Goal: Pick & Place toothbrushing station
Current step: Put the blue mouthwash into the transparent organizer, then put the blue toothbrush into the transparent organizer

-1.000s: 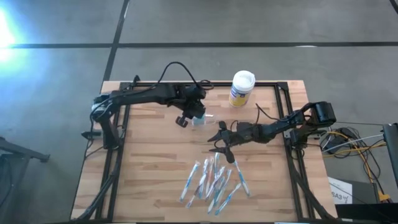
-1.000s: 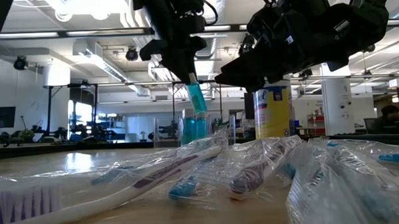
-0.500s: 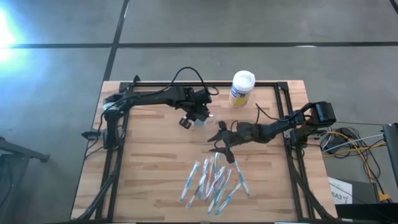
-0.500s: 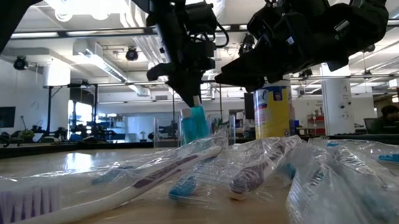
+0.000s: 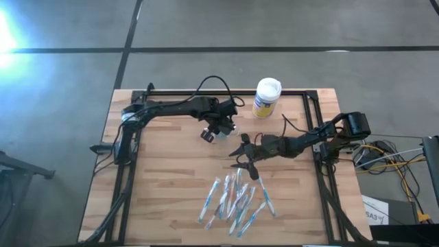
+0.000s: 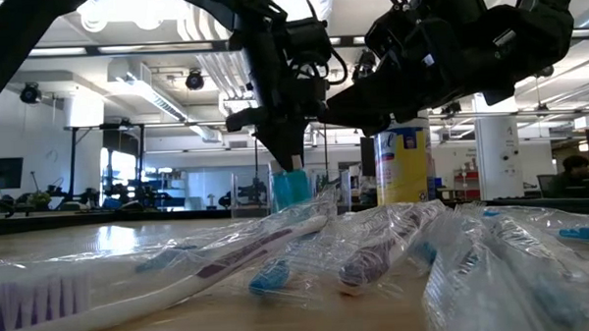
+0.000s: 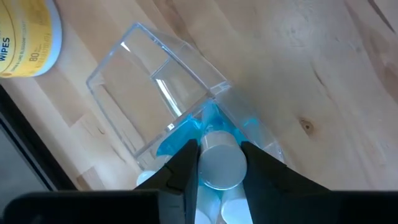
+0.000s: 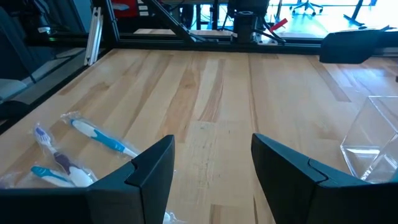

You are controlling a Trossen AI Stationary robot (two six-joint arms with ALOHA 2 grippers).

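Toothbrushing station [image 7: 163, 106]: standing mid-bench; left gripper [image 7: 219, 163] pinching a small blue bottle over it; right gripper [image 8: 212, 163] idling agape, empty.

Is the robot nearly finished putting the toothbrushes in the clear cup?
Not nearly. The clear holder already has some small blue bottles in it. The left gripper holds another bottle, lowering it in. The right gripper waits open above the table. A pile of wrapped toothbrushes is left on the table.
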